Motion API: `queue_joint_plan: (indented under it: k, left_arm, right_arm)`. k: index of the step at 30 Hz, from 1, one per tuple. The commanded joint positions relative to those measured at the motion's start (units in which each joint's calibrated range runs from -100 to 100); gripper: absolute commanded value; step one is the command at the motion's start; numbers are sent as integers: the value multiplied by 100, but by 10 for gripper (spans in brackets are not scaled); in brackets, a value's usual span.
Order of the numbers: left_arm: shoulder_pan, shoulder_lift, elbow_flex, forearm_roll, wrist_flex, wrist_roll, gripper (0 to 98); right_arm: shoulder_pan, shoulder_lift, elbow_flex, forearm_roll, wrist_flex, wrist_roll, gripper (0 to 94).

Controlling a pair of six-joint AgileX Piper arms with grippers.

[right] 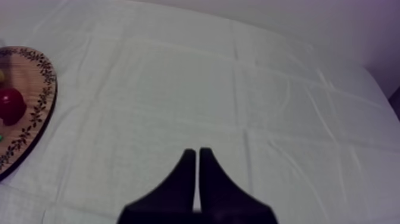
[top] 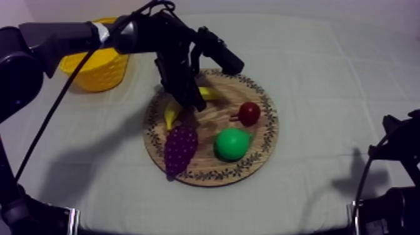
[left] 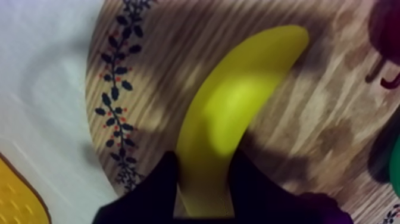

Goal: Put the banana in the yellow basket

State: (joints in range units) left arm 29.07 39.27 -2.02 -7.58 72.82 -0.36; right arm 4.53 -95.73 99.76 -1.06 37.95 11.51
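The yellow banana [top: 172,114] lies on the round wooden board [top: 269,131], towards its left side. My left gripper [top: 190,100] is down over the banana's middle. In the left wrist view its two black fingers [left: 155,190] press against both sides of the banana [left: 238,107], so it is shut on it; the banana looks to be still resting on the board [left: 149,71]. The yellow basket [top: 100,72] stands at the back left, behind the left arm. My right gripper [right: 197,158] is shut on nothing, well above the bare cloth at the right.
On the board also lie a purple bunch of grapes [top: 180,147], a green pear [top: 232,144] and a small red fruit [top: 249,113]. The right arm [top: 400,144] rests at the right edge. Open cloth lies between board and basket.
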Motion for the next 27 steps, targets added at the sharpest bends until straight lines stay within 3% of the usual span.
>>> queue_joint_plan:
  k: [1,6,14,20,27]
  left_arm:
    - [19,6,49,-21,10,83,212]
    - [67,-121,14,-161,115,198,177]
    - [-147,-993,-299,-557,495,272,179]
    - [-609,-1665,-863,-899,1038,144,171]
    - [-1349,-2076,-1247,-1066,1207,-13,170]
  right_arm:
    - [-1,-2,2,1,3,-1,3]
    - [-1,-2,2,1,3,-1,3]
    - [-1,-2,2,1,3,-1,3]
    - [-1,-2,2,1,3,-1,3]
    - [-1,-2,2,1,3,-1,3]
